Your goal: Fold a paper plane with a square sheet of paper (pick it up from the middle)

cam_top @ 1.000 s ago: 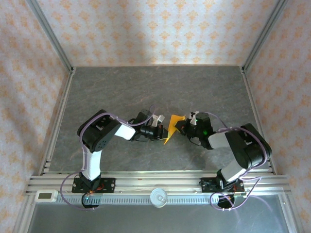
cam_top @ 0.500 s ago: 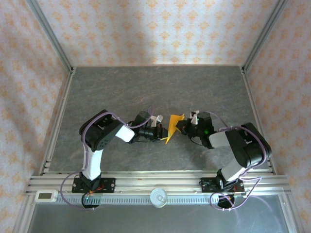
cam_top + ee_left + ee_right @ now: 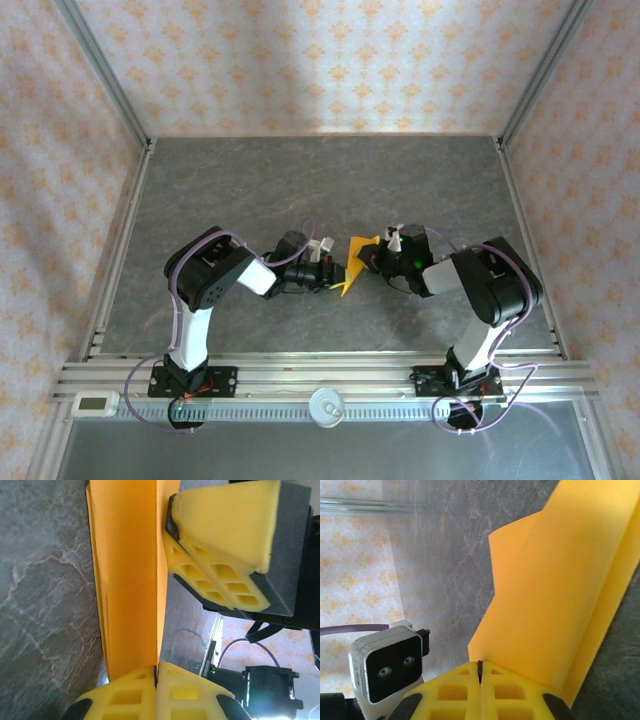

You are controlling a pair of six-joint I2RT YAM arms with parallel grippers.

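Both arms reach in toward the middle of the grey table (image 3: 300, 180), and the orange paper (image 3: 356, 262) sits between their tips, a little nearer the front edge than the back wall. The left gripper (image 3: 156, 675) is clenched on 1 edge of the paper, its 2 yellow pads pressed together with the sheet pinched in the seam. The right gripper (image 3: 480, 670) is clenched on the opposite side in the same way, pads closed flat against each other with the paper rising out from between them.

The paper is already partly folded. In the left wrist view it is a long strip of 2 layers with a straight crease running along its length. In the right wrist view 1 long side is turned over along a crease, and the far edge has a notched, stepped outline. From above, it stands on edge, with a pointed corner toward the front of the table. Whether that corner touches the surface cannot be told.
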